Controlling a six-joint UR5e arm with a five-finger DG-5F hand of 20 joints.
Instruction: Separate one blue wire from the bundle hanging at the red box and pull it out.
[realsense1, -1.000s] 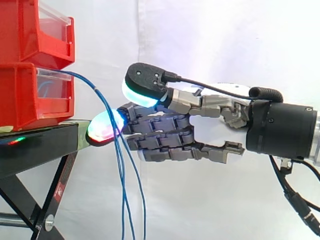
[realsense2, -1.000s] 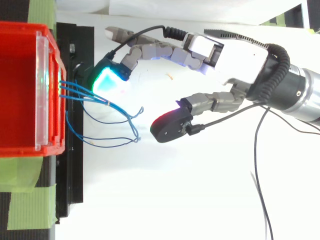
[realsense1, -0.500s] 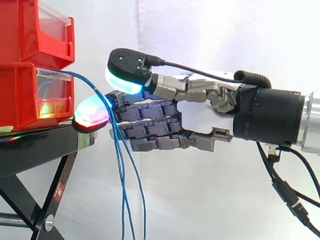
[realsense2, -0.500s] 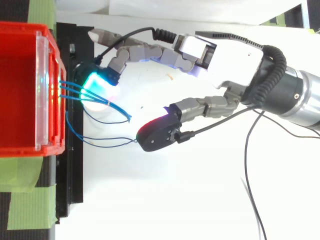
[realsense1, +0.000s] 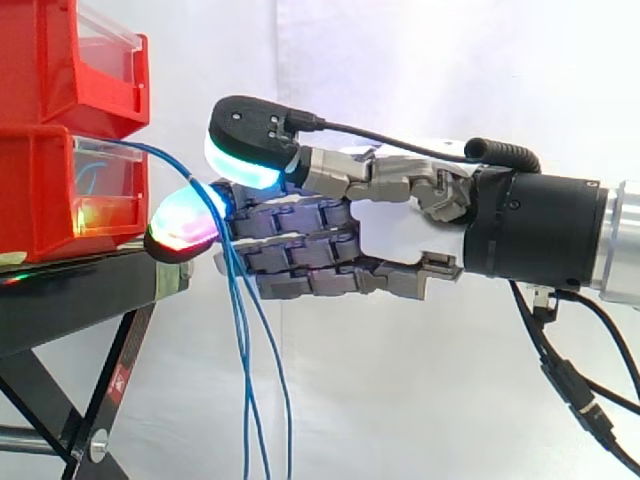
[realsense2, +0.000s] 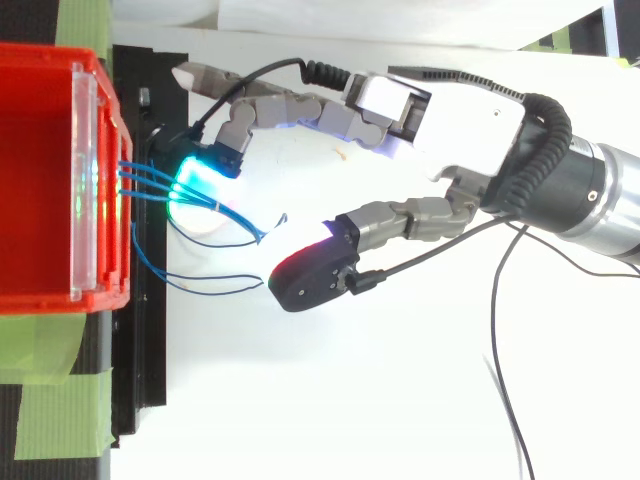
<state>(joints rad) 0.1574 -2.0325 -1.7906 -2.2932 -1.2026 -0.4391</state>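
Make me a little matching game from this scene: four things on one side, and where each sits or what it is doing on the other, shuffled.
Things:
1. blue wires
2. red bins
3. hand
4. green tape

Places or states:
A. stacked on the black stand
B. stuck down at the stand's edge, seen from above
C. hanging down from the lower bin's front
D. open, one glowing fingertip against the wires

Pairs: 1-C, 2-A, 3-D, 4-B.
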